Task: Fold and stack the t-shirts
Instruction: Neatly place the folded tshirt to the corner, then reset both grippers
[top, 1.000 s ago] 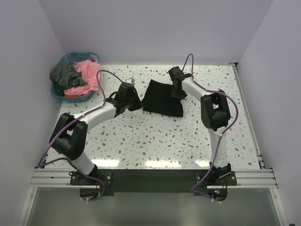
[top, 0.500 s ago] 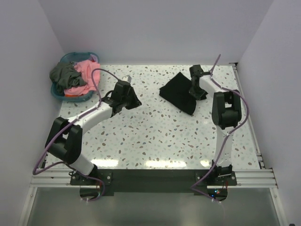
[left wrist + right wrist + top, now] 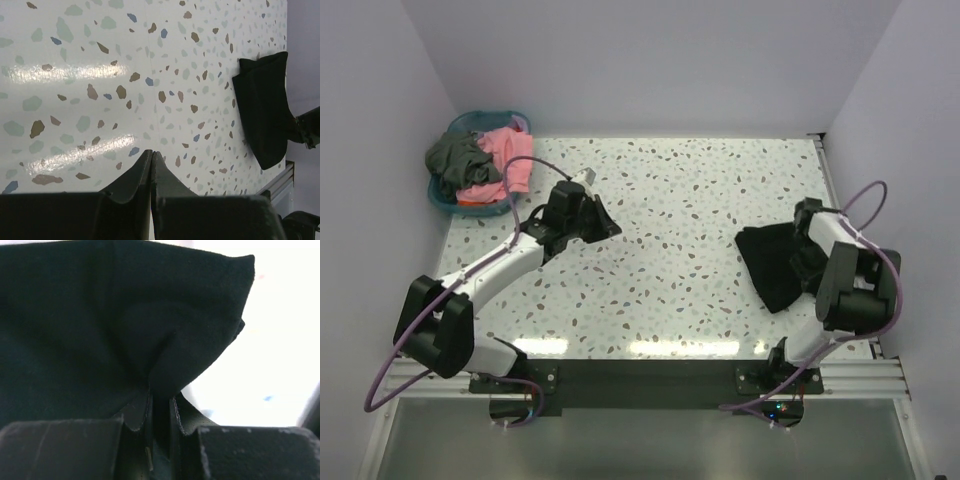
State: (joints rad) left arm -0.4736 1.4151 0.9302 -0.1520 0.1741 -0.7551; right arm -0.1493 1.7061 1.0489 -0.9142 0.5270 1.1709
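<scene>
My right gripper (image 3: 160, 401) is clenched on a pinch of the black t-shirt (image 3: 772, 265), with cloth bunched between its fingers. The shirt lies folded into a compact shape on the table (image 3: 670, 190) at the near right, close to the right edge. My left gripper (image 3: 151, 154) hangs over bare tabletop left of centre, fingers pressed together on nothing, well apart from the black shirt. In the far left corner the blue basket (image 3: 442, 203) holds the coral pink t-shirt (image 3: 508, 155) and the dark grey t-shirt (image 3: 455, 155) heaped side by side, grey on the left.
</scene>
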